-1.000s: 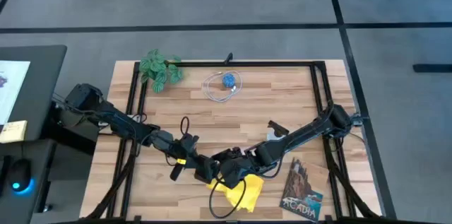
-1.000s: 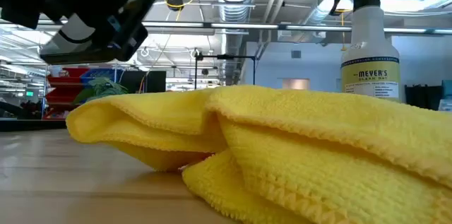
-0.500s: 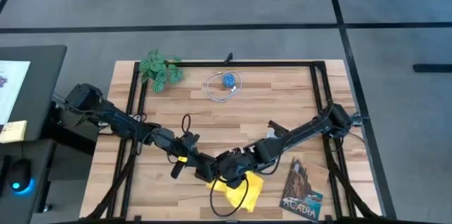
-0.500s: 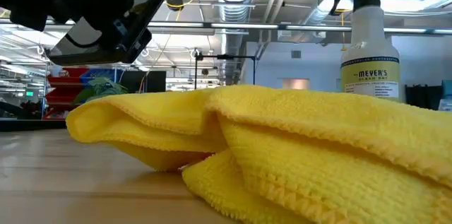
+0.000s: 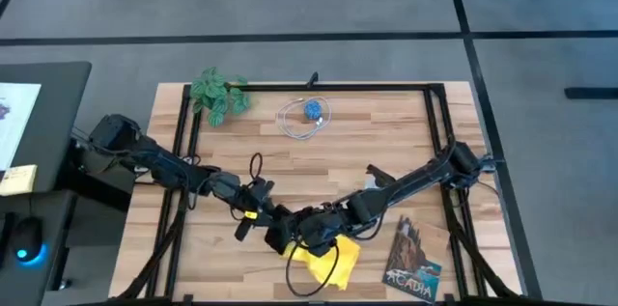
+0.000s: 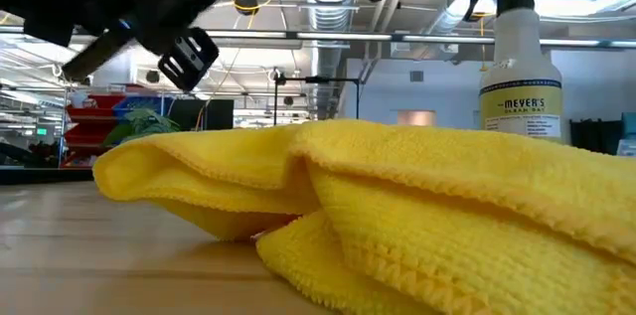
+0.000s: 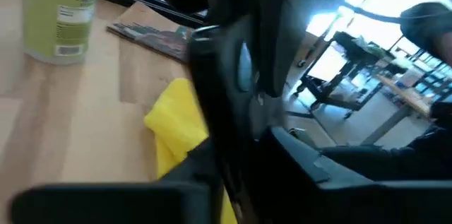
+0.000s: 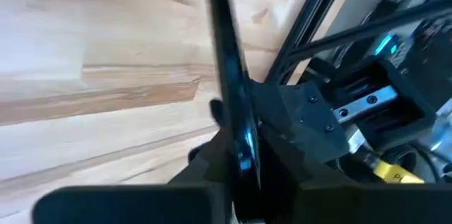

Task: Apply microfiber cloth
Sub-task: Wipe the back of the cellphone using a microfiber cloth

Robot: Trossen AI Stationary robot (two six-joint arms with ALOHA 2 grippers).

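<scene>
High view has both grippers, left and right, crowded beside the crumpled bright yellow microfiber cloth near the table's front edge, can't tell either claw's state, so they might bump each other.

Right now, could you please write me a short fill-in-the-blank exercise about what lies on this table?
1. The microfiber cloth is coloured ____.
2. In the high view, the left gripper and right gripper meet just above the ____.
3. The illustrated booklet lies to the cloth's ____ in the high view.
4. The low view shows a ____ bottle behind the cloth.

Missing words: yellow; cloth; right; spray
</scene>
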